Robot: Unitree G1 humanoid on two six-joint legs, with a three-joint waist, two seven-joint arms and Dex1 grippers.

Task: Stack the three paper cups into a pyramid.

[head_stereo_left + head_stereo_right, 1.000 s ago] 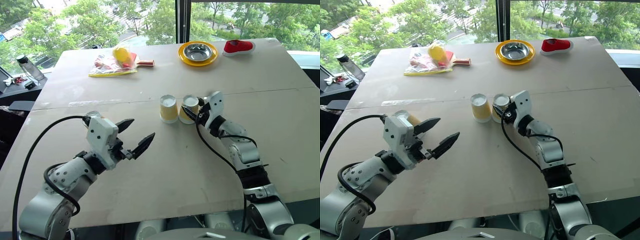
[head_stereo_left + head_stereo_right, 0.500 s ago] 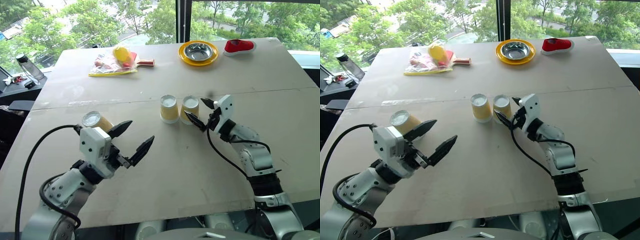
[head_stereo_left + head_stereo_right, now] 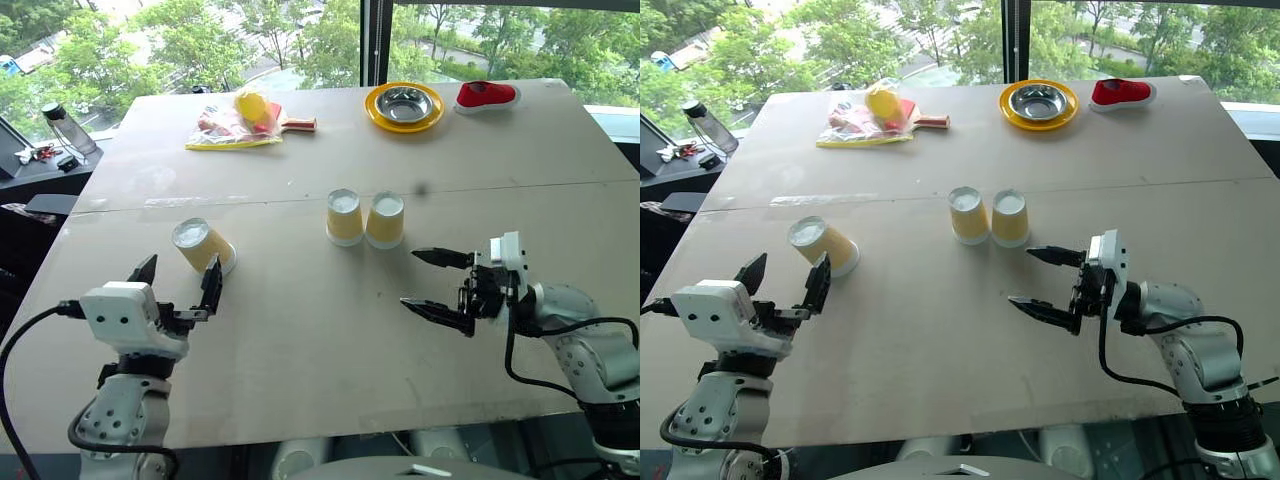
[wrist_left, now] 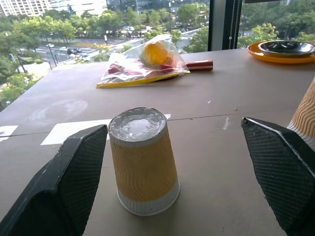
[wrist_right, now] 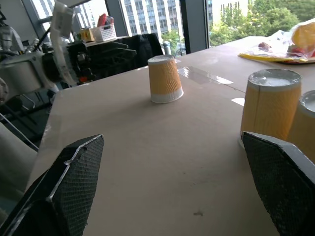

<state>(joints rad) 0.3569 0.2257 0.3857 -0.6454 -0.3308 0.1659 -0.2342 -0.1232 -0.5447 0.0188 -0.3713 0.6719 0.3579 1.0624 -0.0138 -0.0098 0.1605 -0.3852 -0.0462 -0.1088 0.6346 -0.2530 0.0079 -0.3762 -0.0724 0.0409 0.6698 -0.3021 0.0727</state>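
A: Looking down from the head camera, what's on the table [image 3: 300, 340]?
B: Two paper cups [image 3: 344, 217] [image 3: 385, 220] upside down, touching, mid-table; the third cup [image 3: 203, 246] to the left. The left gripper [image 3: 177, 284], jaws spread, sits just near of it; the right gripper [image 3: 437, 287] gapes empty, near-right of the pair.
A: Left wrist?
B: That third cup stands between its fingers [image 4: 66, 177], untouched.
A: Right wrist?
B: Wide fingers [image 5: 66, 182], the pair right.

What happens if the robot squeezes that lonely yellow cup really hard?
The lone paper cup would probably crumple, since its ribbed sides look thin. It looks light and stands upside down, narrow base up, so a sideways bump might tip it. On its side it would likely roll in a curve.
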